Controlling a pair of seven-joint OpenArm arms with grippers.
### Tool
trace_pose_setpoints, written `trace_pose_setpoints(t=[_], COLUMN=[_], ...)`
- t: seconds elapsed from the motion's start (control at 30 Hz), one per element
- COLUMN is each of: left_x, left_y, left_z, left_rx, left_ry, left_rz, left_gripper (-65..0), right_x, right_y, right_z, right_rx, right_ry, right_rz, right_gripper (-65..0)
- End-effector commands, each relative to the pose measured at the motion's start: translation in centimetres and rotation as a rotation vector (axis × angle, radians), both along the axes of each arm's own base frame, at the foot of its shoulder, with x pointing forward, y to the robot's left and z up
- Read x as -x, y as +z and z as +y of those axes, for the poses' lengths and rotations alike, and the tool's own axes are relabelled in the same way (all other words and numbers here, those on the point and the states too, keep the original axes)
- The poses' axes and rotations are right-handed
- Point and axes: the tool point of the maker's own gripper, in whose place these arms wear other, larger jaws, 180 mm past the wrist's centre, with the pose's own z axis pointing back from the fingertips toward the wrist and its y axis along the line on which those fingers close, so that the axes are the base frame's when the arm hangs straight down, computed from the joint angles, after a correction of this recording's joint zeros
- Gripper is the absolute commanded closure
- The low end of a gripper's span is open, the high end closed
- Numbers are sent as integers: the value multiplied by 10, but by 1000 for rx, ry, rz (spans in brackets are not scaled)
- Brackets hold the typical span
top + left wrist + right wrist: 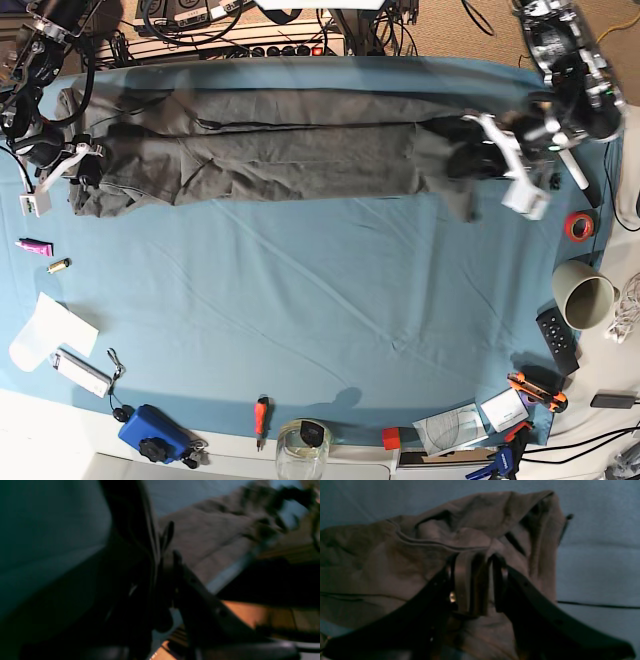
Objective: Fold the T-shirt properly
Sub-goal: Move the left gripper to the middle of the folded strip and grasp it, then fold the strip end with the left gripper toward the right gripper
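The dark grey T-shirt (290,150) lies stretched in a long wrinkled band across the far side of the teal tablecloth (320,300). At the band's right end in the base view, my left gripper (478,158) is blurred and raised a little. A dark hanging strip of cloth is pinched in my left gripper (167,552) in the left wrist view, with more of the T-shirt (212,535) beyond. At the band's left end, my right gripper (85,165) is raised over the cloth. My right gripper (475,565) is part open at a fold of the T-shirt (382,562) close to a stitched seam.
A red tape roll (578,226), a grey cup (585,295), a remote (557,340) and an orange cutter (535,390) sit along the right edge. A screwdriver (261,412), a glass jar (303,445) and a blue device (150,432) line the near edge. Papers (40,330) lie at left.
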Motion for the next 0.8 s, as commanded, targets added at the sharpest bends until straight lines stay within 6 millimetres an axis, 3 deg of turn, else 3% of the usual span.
trace_pose_setpoints(t=[0.0,0.13,0.53,0.77], left_x=[-2,1,1,9], left_y=[11,4,17,15], left_z=[-18,-60,-163,-197], left_rx=[31,11,-23,-125], left_ry=[-49,-140,-282,-353], left_rz=[-46,-22,-105,-160], left_gripper=[0,0,0,0], right_x=[-10,-11,-11,-10], right_y=[16,17,16,16], right_z=[-6,-7,-14,-15], right_rx=[24,34,70,74], right_ry=[4,0,-14,-18], right_rz=[-59,-62,-64,-60], right_gripper=[-157,-157,-157,-157])
